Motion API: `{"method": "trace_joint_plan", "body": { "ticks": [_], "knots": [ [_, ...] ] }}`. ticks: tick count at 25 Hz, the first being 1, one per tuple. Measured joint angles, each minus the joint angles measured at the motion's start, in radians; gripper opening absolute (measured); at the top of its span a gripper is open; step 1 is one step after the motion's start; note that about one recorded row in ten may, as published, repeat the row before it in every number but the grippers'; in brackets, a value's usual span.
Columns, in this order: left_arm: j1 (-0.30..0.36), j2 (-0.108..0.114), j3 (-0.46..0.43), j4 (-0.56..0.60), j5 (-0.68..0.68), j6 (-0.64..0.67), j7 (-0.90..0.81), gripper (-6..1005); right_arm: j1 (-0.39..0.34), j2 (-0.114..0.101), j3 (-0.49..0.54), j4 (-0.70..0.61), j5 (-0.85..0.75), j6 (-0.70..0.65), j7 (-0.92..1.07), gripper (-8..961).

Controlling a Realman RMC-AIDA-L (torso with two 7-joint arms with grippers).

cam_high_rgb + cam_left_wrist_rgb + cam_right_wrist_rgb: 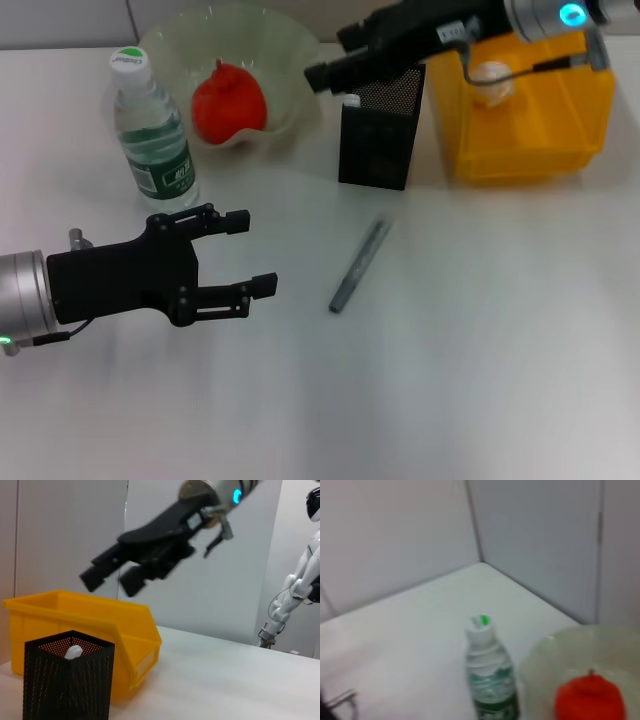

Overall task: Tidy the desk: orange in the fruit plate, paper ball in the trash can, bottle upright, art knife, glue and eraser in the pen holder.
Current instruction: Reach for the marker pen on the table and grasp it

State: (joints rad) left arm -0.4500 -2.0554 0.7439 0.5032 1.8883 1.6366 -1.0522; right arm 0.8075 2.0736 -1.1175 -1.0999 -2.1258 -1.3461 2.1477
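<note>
The orange (228, 100) sits in the plate (285, 55) at the back of the desk (480, 350), and the bottle (150, 130) stands upright just beside the plate, on the robot's left. The wrist camera on the right arm shows the same pair: bottle (489, 672) upright, orange (590, 697) inside the pale bowl (540, 660).

Right of the plate stands the black holder (380, 125), and next to it the yellow bin (530, 120) with the paper ball (493, 82) lying inside. From the left wrist, something small and whitish shows in the top of the holder (67, 680); I cannot tell what it is. The bin (85, 620) sits just behind it.

The right gripper (322, 72) hangs above the holder, fingers parted and holding nothing; from the left wrist it (107, 580) shows in the air over the bin and holder.

A slim grey knife (358, 265) lies flat on the desk in front of the holder, apart from everything. The left gripper (255, 255) hovers low over the desk below the bottle, jaws spread and empty, pointing toward the knife.
</note>
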Motion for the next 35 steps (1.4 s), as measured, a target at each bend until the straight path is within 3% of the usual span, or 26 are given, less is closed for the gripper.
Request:
{"method": "trace_joint_plan", "body": {
  "ticks": [2,4,9,12,13,20,29,35],
  "knots": [
    [-0.002,0.0,0.0,0.0,0.0,-0.001,0.0,842,-0.042,-0.002,0.002,0.003,0.067,-0.016,-0.073,718],
    [-0.006,-0.001,-0.001,0.0,-0.002,-0.005,-0.002,842,-0.146,-0.003,0.009,0.034,0.207,-0.043,-0.252,717],
    [-0.008,-0.001,-0.009,0.0,-0.002,-0.006,-0.005,842,-0.209,-0.004,0.046,0.089,0.288,-0.094,-0.391,714],
    [-0.01,-0.002,-0.015,-0.001,-0.004,-0.006,-0.009,842,-0.257,-0.001,0.11,0.18,0.346,-0.161,-0.548,714],
    [-0.011,-0.002,-0.018,-0.003,-0.008,-0.006,-0.01,842,-0.281,0.0,0.161,0.267,0.364,-0.184,-0.661,715],
    [-0.012,-0.003,-0.036,-0.005,-0.014,-0.006,-0.026,842,-0.346,-0.01,0.245,0.504,0.366,-0.194,-0.906,715],
    [-0.028,-0.005,-0.058,0.001,-0.015,-0.013,-0.078,842,-0.461,0.001,0.267,0.535,0.369,-0.193,-1.144,715],
    [-0.043,-0.006,-0.064,0.01,-0.034,-0.014,-0.135,842,-0.501,-0.001,0.371,0.63,0.371,-0.205,-1.338,715]
  ]
}}
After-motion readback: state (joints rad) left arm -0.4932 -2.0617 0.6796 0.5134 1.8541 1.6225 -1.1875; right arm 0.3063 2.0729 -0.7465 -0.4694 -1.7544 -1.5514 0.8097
